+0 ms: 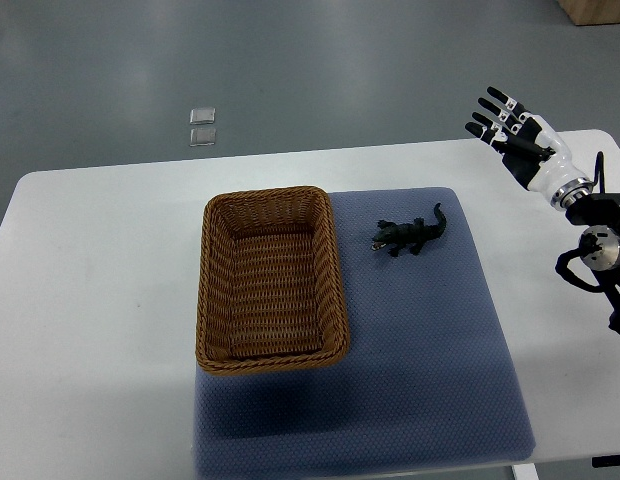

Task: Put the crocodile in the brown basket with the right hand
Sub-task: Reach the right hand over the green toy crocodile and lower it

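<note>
top view: crocodile (411, 236) lies well left of the spread, empty right hand (515, 135).

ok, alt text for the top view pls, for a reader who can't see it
A small dark toy crocodile lies on a blue mat, just right of an empty brown wicker basket on a white table. The right robot hand hovers open near the table's far right corner, apart from the crocodile, holding nothing.
</note>
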`<state>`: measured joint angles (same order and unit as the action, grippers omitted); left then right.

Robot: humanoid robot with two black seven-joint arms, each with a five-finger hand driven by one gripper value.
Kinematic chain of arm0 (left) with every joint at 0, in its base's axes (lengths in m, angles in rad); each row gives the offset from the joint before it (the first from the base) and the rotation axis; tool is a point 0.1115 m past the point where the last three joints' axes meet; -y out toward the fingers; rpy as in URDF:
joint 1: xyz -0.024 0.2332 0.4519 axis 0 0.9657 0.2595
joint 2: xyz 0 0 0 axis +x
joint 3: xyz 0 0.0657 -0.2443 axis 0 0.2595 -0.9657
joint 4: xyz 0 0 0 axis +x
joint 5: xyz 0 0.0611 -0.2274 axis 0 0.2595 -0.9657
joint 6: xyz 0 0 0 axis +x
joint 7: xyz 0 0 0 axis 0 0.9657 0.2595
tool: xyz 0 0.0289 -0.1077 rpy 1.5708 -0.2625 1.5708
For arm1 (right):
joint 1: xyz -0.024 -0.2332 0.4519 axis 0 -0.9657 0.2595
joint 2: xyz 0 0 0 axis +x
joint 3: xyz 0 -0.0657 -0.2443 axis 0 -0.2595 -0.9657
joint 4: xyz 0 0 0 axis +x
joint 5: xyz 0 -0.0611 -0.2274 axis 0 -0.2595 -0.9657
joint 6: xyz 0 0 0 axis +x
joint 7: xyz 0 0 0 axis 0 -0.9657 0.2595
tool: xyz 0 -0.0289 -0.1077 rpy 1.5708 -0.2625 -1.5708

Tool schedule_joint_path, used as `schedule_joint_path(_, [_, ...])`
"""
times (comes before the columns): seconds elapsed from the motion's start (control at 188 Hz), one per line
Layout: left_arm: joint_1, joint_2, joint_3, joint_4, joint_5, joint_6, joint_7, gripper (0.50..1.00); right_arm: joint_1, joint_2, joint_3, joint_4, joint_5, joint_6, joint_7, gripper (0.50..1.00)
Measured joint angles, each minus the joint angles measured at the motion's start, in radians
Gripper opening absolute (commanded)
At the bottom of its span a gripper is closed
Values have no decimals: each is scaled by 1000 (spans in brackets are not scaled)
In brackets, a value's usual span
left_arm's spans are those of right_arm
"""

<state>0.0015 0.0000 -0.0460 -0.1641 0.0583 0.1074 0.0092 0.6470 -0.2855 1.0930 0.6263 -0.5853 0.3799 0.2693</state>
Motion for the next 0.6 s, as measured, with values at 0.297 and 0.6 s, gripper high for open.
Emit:
schedule_joint_path(0.297, [0,0,0,0,0,0,0,1000,35,-70,-24,116,-396,75,83,928])
schedule_joint_path(0.6, [0,0,0,0,0,0,0,1000,175,-181,-335,236,-761,56,199,928])
